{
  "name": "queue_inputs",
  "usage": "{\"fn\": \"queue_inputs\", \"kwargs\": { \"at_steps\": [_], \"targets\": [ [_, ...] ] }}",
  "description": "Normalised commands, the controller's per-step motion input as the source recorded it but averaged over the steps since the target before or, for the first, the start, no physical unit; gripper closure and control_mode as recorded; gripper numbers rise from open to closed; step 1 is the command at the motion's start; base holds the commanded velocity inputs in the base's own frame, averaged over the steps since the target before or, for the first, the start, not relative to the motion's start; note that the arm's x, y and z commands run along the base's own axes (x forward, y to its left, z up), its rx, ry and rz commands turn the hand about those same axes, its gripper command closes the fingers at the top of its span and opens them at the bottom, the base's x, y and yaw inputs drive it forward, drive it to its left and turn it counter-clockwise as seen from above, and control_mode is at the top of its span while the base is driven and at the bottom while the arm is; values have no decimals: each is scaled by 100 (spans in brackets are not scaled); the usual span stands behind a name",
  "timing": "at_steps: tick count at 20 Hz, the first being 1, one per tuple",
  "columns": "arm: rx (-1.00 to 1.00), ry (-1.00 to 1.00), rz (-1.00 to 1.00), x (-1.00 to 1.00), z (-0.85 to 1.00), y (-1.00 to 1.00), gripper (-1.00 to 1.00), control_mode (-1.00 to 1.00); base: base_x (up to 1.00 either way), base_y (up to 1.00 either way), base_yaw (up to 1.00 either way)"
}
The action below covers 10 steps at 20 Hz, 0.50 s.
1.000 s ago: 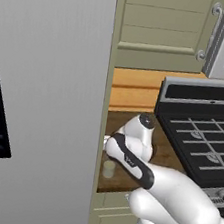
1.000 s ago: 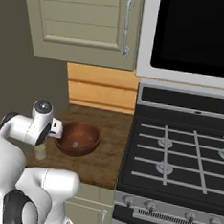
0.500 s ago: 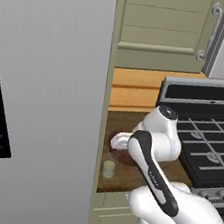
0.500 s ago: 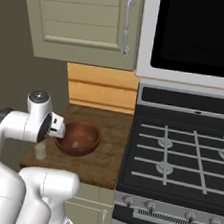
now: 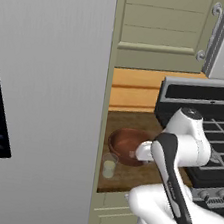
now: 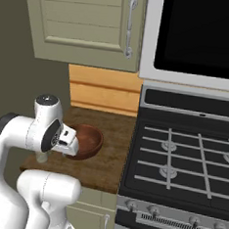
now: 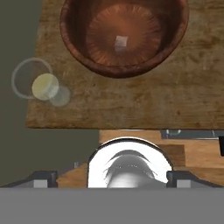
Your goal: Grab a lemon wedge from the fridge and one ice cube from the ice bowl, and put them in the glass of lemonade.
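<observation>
Glass of lemonade [image 7: 41,84], a small clear tumbler with pale yellow liquid, stands at the front left corner of the brown wooden counter [image 7: 144,98], just beside the tall grey fridge [image 5: 45,99]. In my hand view something pale yellow lies in it, but I cannot tell if this is the lemon wedge or only the drink. Next to the glass, nearly touching, sits the round glossy reddish-brown ice bowl [image 7: 124,37], and inside it I see one small pale ice cube [image 7: 121,41] near the middle.

My gripper [image 6: 67,141] hangs in front of this bowl, and from the side its jaws stand wide apart and hold nothing. The black gas stove [image 6: 186,157] is to the right, well apart from the bowl.

I judge the step in hand is drawing my empty gripper back from the glass and bowl. To take the ice cube later, I should come straight down with the cube centred between my fingertips and keep the jaws clear of the bowl's wall. The cube is small and probably slippery, so I should close slowly and lift gently.
</observation>
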Motion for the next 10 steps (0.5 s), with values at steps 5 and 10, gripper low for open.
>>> {"fn": "queue_inputs", "kwargs": {
  "at_steps": [5,10],
  "targets": [
    [0,-39,-5,7,17,-24,-100,-100,0,0,0],
    [0,0,0,-11,0,0,-100,100,-60,0,0]
  ]
}}
